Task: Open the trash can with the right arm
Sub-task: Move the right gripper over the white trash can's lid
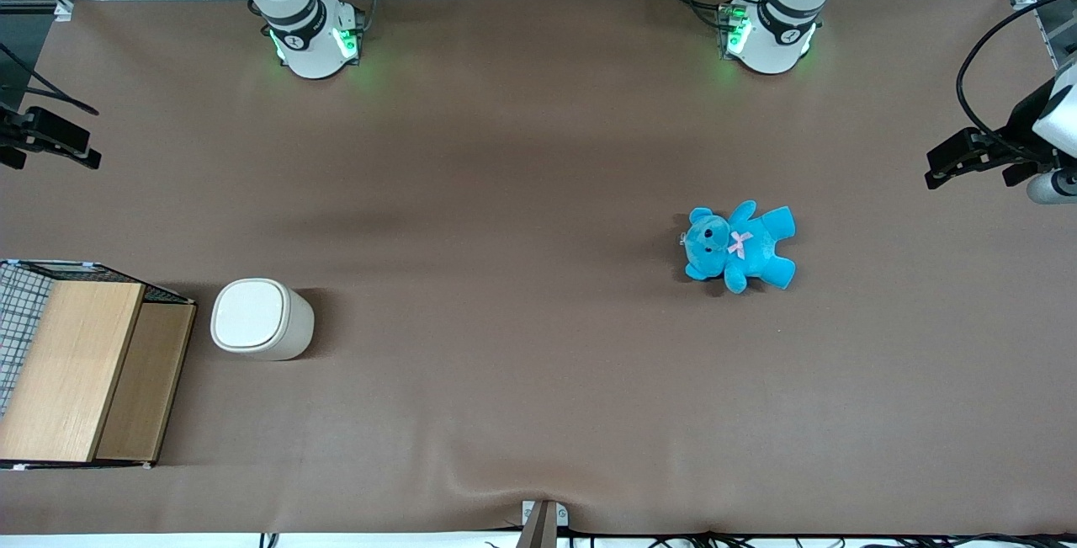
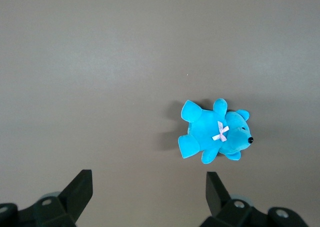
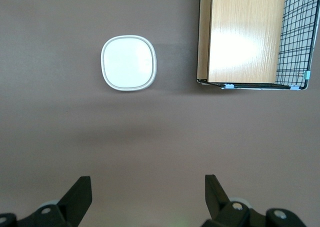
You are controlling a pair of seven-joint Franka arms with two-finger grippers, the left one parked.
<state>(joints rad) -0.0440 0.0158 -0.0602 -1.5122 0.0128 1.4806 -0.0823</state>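
Note:
The trash can (image 1: pixel 257 319) is a small cream-white bin standing upright on the brown table toward the working arm's end, its flat lid shut. In the right wrist view the trash can (image 3: pixel 129 63) shows from straight above. My right gripper (image 1: pixel 50 142) hangs high over the table edge, farther from the front camera than the can and well apart from it. In the right wrist view the gripper (image 3: pixel 148 192) is open and empty, with bare table between its fingers (image 3: pixel 80 194).
A wooden box (image 1: pixel 76 371) with a wire-mesh side stands beside the trash can, at the working arm's end; it also shows in the right wrist view (image 3: pixel 245 34). A blue teddy (image 1: pixel 739 247) lies toward the parked arm's end, also seen in the left wrist view (image 2: pixel 215 132).

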